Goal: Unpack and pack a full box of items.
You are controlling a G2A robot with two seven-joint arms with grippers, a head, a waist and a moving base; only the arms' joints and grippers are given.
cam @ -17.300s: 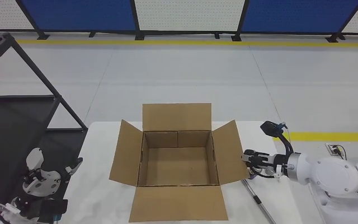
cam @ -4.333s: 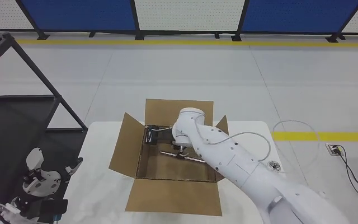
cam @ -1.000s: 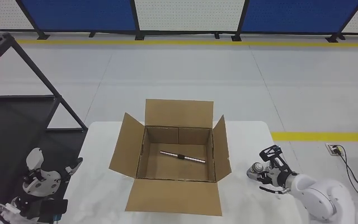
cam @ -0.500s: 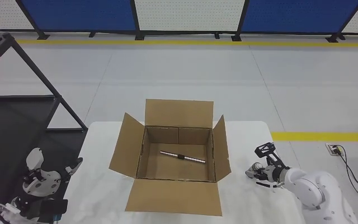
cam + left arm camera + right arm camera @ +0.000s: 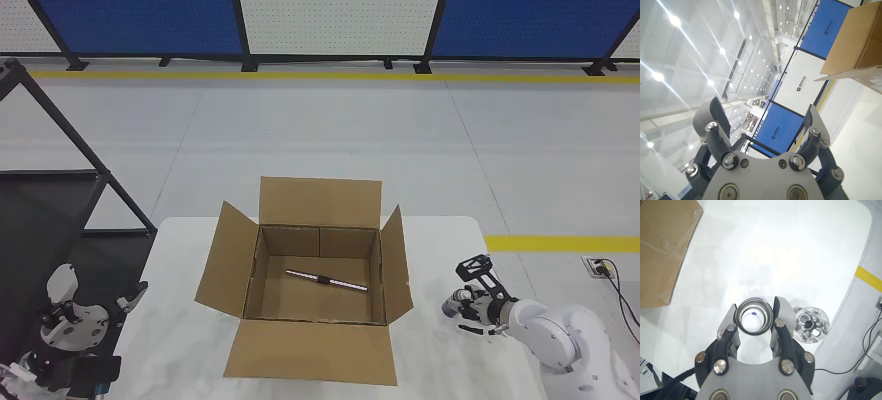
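White tabletop (image 5: 180, 330) in an open hall, with blue and white partition panels (image 5: 340, 25) behind it and a yellow line (image 5: 300, 75) on the floor. A black rack (image 5: 50, 200) stands off the tabletop's left end.

The cardboard box (image 5: 310, 360) sits mid-tabletop with all four flaps open. One thin metal rod (image 5: 326, 280) lies diagonally on the box floor.

My right tool (image 5: 755, 306) is low over the right end of the tabletop, well apart from the box. It's closing on an upright metal can (image 5: 753, 317), with a pad at each side just under the rim. There's a white cap down inside the rim and a bit of purple label on the can wall.

A clear round disc with a grey toothed hub (image 5: 810, 325) lies flat just beside the can, near the tabletop edge, outside the fingers.

My left tool (image 5: 762, 106) is parked at the left, pointing up at the ceiling lights. Its jaws are spread wide, with nothing between the pads.
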